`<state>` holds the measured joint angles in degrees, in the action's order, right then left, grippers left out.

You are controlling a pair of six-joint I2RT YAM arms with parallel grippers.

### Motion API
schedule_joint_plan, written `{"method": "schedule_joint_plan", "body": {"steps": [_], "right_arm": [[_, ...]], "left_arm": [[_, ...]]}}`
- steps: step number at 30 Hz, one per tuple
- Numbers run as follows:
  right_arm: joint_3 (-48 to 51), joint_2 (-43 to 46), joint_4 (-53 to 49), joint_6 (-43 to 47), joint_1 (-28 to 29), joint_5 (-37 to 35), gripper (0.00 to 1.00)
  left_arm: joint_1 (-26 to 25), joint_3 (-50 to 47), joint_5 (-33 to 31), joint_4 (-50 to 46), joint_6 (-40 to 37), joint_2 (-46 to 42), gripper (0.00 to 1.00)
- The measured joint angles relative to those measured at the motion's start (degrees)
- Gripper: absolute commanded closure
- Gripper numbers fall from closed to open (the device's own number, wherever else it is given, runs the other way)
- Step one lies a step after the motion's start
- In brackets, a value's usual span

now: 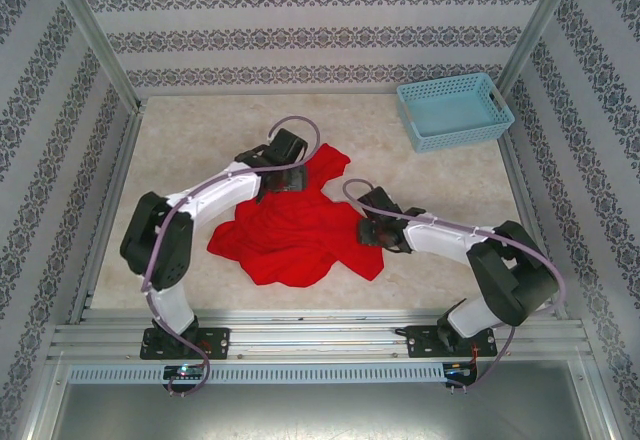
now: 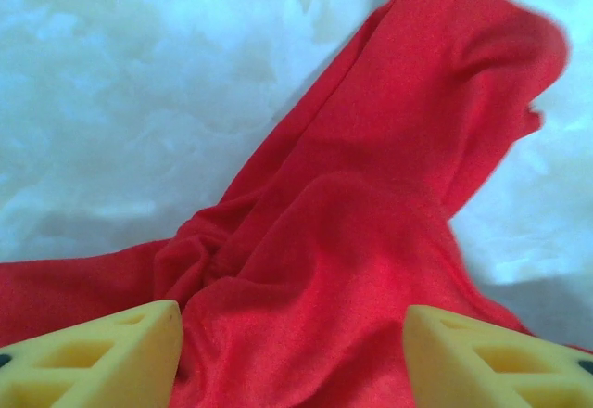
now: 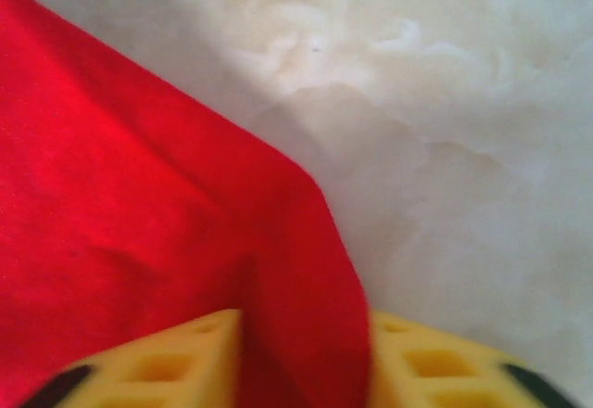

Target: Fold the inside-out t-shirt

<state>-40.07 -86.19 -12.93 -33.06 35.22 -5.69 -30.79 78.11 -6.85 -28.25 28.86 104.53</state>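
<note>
- I see the bright red cloth t-shirt [image 1: 290,235] crumpled mid pale marbled tabletop [image 1: 200,140]
- Left end effector [image 2: 295,334]: wide, over cloth
- Right end effector [image 3: 306,352]: narrower, astride a fold; grip I cannot tell

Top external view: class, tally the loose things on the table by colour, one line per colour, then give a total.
Red: 1 (t-shirt)
Light blue: 1 (basket)
Total: 2
</note>
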Motion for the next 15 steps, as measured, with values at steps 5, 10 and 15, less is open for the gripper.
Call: {"method": "schedule_joint_plan", "body": {"steps": [5, 10, 15], "right_arm": [[0.37, 3.23, -0.28, -0.96, 3.72, -2.23, 1.00], [1.53, 12.09, -3.45, -1.05, 7.39, -8.02, 1.00], [3.52, 23.61, -6.25, -1.11, 9.55, -12.50, 1.00]], "left_arm": [[1.36, 2.86, 0.90, -1.86, -0.42, 5.42, 0.38], [2.23, 6.86, 3.69, -1.79, -1.84, 9.55, 0.62], [2.36, 8.72, 5.88, -1.86, -2.86, 11.87, 0.96]]}}
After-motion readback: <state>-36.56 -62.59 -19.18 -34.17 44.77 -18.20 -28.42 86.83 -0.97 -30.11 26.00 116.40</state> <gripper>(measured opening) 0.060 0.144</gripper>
